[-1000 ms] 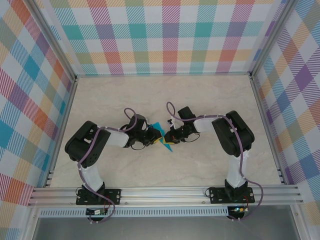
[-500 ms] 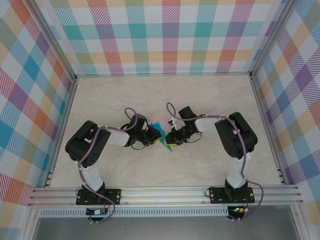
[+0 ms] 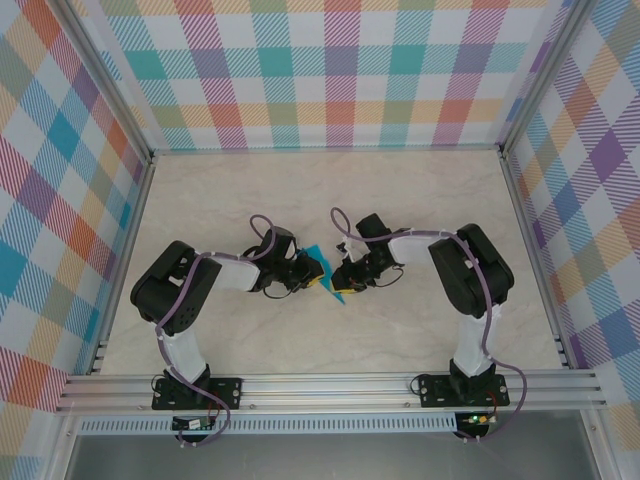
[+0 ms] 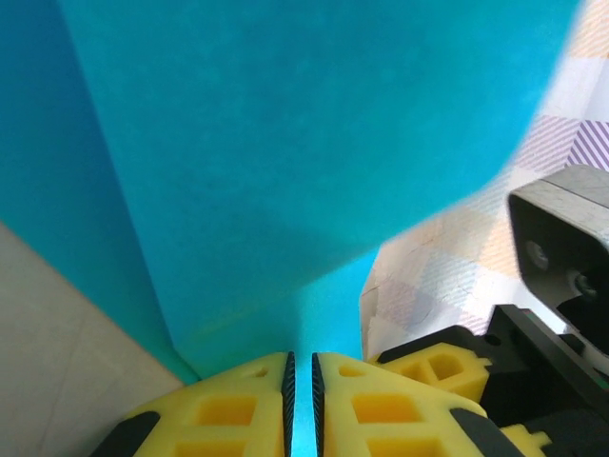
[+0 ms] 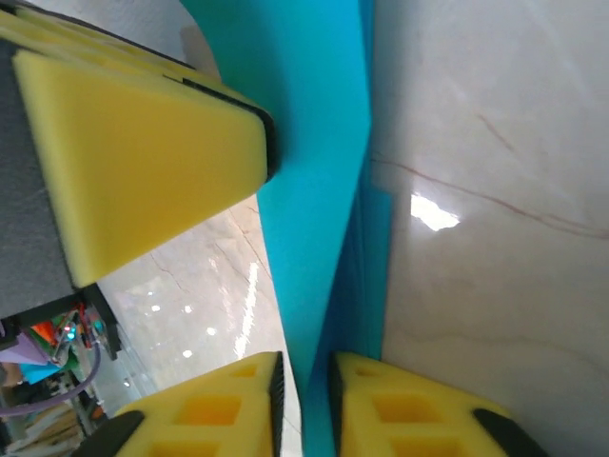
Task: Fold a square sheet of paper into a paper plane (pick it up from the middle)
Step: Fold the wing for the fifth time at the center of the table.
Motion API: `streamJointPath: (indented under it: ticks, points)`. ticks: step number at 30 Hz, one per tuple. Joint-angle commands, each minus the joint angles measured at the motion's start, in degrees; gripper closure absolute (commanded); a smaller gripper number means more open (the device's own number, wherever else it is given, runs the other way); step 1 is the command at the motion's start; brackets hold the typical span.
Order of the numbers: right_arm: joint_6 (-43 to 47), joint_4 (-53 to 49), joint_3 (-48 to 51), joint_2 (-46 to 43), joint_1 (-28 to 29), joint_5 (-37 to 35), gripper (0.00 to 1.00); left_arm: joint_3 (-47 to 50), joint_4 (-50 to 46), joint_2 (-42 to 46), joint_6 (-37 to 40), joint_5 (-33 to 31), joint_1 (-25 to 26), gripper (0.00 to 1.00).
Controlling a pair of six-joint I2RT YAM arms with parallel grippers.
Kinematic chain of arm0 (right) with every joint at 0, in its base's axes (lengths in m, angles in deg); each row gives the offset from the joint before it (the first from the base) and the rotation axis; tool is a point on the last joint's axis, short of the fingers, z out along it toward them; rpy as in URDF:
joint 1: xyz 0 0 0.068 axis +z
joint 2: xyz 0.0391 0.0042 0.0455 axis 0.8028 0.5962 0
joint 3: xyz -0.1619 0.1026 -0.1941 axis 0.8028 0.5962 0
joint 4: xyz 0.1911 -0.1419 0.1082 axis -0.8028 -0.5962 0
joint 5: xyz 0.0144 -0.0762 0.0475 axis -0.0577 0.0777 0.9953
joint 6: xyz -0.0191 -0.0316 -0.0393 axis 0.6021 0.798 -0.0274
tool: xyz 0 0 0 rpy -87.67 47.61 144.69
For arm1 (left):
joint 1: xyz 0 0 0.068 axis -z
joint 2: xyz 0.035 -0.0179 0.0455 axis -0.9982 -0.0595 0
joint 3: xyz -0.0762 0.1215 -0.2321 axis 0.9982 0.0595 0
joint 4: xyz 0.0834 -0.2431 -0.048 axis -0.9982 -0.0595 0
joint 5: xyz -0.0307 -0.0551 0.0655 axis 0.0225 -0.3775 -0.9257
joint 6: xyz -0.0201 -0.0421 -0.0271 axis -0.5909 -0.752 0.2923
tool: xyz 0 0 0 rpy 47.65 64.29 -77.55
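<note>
The teal-blue sheet of paper point(image 3: 317, 259), folded into layers, stands on edge between the two grippers at the middle of the table. My left gripper point(image 3: 316, 279) is shut on it; in the left wrist view the paper point(image 4: 285, 143) rises from the narrow slit between the pads point(image 4: 303, 405). My right gripper point(image 3: 340, 280) faces it from the right. Its jaws point(image 5: 304, 409) stand slightly apart around the folded edge point(image 5: 319, 190), with a thin gap showing on the left side. The left gripper's yellow finger point(image 5: 143, 162) lies close against the paper.
A pale marble-look tabletop point(image 3: 400, 200) lies inside checked walls point(image 3: 330, 70), with an aluminium rail point(image 3: 330, 385) along the near edge. Both arms bend inward from their bases point(image 3: 195, 385) point(image 3: 460, 385). The right gripper's yellow finger point(image 4: 428, 367) sits just right of the left jaws.
The right gripper's jaws have loosened on the paper and the gripper has shifted a little. The left gripper and the paper stay where they were.
</note>
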Motion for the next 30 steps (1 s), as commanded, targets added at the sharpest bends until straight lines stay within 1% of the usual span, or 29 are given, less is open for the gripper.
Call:
streamJointPath:
  ticks: [1,3,5,7,8,11,14,17,21,25,30]
  points:
    - [0.07,-2.22,0.79,-5.38,-0.4,-2.54,0.74,-0.44,-4.71,-2.21,1.5,-3.59,0.5,0.85]
    - [-1.4,-2.57,1.09,-8.11,0.13,-6.45,0.74,-0.67,-5.13,-2.29,1.5,-3.68,0.53,0.85]
    - [-1.68,-4.2,0.16,-9.54,1.91,-10.46,0.75,-0.8,-5.41,-2.37,1.5,-3.68,0.52,0.85]
    - [-2.45,-5.23,-0.78,-10.17,3.71,-13.64,0.79,-1.04,-5.87,-2.43,1.59,-3.79,0.51,0.86]
    - [-3.05,-5.18,-1.01,-10.15,4.31,-14.3,0.81,-0.95,-5.79,-2.42,1.59,-3.85,0.51,0.86]
    - [-3.96,-5.23,-2.19,-8.64,6.02,-14.97,0.93,-0.99,-5.87,-2.56,1.5,-3.94,0.53,0.86]
    - [-3.71,-5.78,-3.9,-5.99,7.56,-14.26,1.0,-1.1,-6.0,-2.73,1.5,-3.94,0.48,0.87]
    - [-3.91,-6.29,-5.24,-3.57,8.29,-14.01,1.0,-1.11,-6.26,-2.73,1.5,-4.07,0.5,0.87]
    - [-3.89,-7.64,-6.16,-1.54,8.48,-15.94,1.0,-1.19,-6.81,-2.69,1.41,-4.35,0.46,0.87]
    - [-3.27,-9.05,-6.04,-0.71,8.51,-17.85,1.0,-1.34,-7.92,-2.63,1.35,-5.15,0.53,0.87]
    - [-3.0,-8.67,-4.65,-0.31,8.27,-17.48,1.0,-1.65,-8.94,-3.11,1.24,-6.09,0.44,0.87]
